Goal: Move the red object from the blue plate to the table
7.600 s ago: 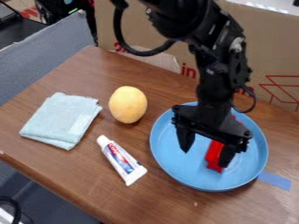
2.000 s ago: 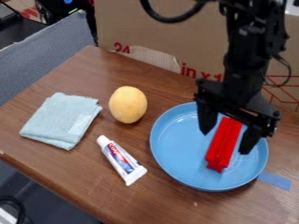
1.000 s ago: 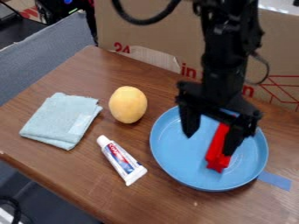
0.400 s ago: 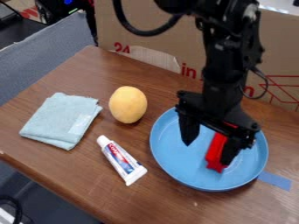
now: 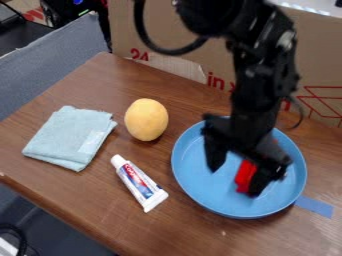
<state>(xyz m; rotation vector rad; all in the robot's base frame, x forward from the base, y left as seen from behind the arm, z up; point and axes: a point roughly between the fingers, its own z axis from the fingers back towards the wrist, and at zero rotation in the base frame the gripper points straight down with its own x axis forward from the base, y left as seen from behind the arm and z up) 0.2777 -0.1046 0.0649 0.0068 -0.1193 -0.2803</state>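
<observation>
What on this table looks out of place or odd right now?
Only the red block: it lies in the blue plate, under the open pincer. The orange ball, toothpaste tube and folded cloth lie tidy; nothing looks spilled or damaged.

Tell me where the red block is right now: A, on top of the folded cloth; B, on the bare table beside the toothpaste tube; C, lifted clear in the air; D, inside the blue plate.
D: the red block lies in the blue plate, under the gripper, whose open jaws stand on either side of it.
</observation>
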